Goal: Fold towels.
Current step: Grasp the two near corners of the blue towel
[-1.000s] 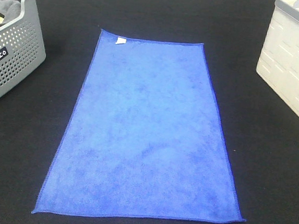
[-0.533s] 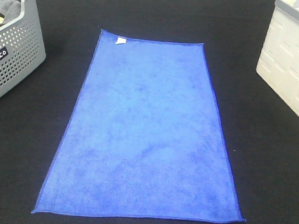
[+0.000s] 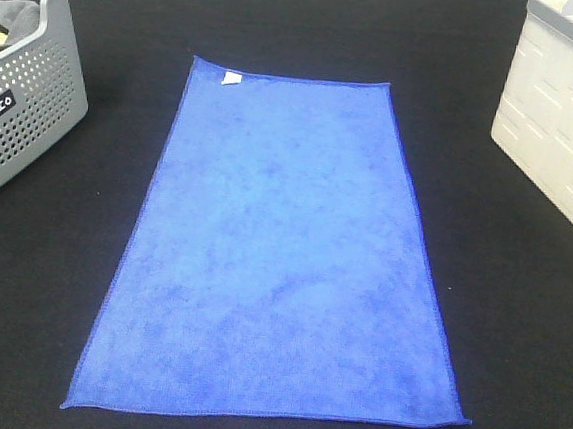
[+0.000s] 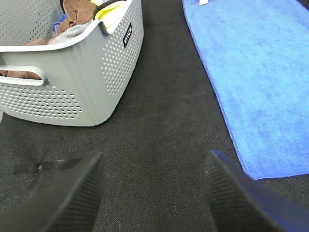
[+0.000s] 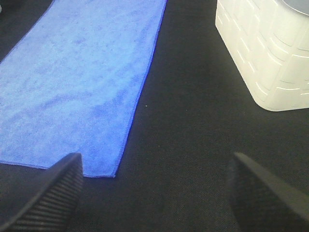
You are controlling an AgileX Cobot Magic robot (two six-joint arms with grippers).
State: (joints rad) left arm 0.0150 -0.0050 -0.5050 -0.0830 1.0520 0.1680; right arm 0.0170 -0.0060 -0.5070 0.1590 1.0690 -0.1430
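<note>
Exterior high view
- Blue towel (image 3: pixel 283 254): one, spread flat and unfolded on the black counter (image 3: pixel 518 325), long sides running away from the camera, all four corners out.
- White label (image 3: pixel 231 77): on the towel, by its far left corner.
- Grey perforated basket (image 3: pixel 20 101): left of the towel's far half, well apart from it, with counter showing between.
- White crate (image 3: pixel 566 119): right of the towel's far half, also apart from it.

Left wrist view
- Left hand (image 4: pixel 154 193): both dark ribbed fingers (image 4: pixel 77 193) spread wide, with only bare counter between them and nothing held.
- Towel: its near left corner lies well below the fingers; they do not touch.
- Basket: on the far side of the hand from the towel, filled with brown, grey and yellow cloths (image 4: pixel 77 9).
- Dark tape (image 4: pixel 41 166): a short strip on the counter, beyond the basket's near wall as seen from the towel.

Right wrist view
- Right hand (image 5: pixel 157 193): fingers wide apart over bare counter, gripping nothing.
- Towel: its near right corner lies on the counter, well below the fingers; they do not touch.
- Crate: off the towel's right edge, with a band of counter between them
</note>
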